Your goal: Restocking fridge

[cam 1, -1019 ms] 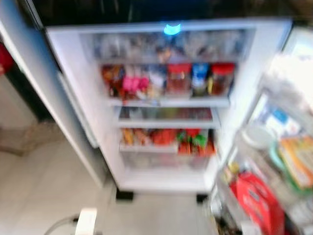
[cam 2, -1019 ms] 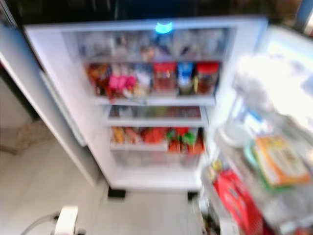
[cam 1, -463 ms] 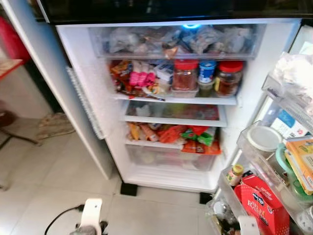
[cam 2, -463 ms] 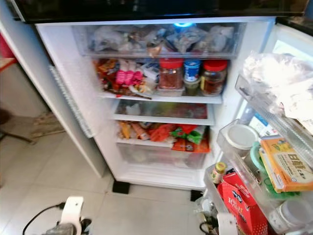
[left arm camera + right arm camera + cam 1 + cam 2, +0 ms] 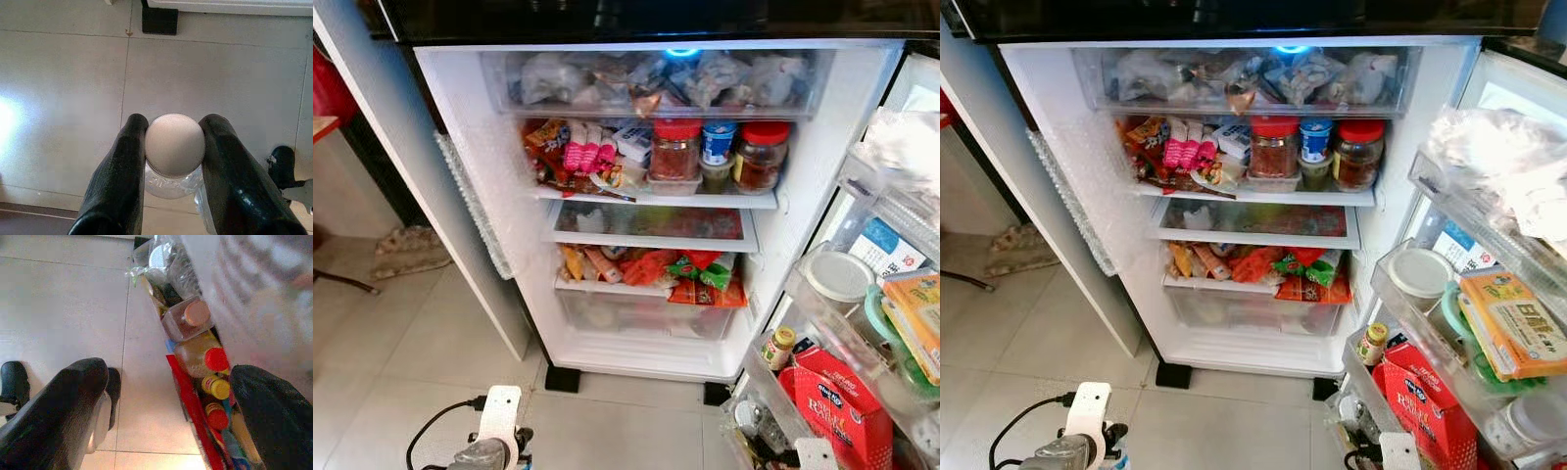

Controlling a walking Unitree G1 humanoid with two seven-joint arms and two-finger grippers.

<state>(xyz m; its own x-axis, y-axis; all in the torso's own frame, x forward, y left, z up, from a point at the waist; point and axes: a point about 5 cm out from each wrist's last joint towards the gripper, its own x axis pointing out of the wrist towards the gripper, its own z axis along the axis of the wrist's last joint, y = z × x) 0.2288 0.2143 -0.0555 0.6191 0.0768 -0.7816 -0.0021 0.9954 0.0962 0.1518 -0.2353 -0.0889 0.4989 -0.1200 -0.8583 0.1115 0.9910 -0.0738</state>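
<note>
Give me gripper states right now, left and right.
Left gripper: shut on a clear bottle with a pale cap, held over the tile floor.
Right gripper: open, holding nothing, beside the fridge door shelf.

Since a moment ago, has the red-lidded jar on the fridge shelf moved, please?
No. The red-lidded jar sits beside the blue-lidded tub as before; the camera shifted.

tiled floor (image 5: 401, 362) | black cable (image 5: 435, 431) | mat (image 5: 406, 250) by wall

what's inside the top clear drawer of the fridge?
The top clear drawer is packed with crumpled plastic bags of food, side to side. Its frosted front blurs them, so what they contain is unreadable, and anything behind or beneath them is covered.
</note>
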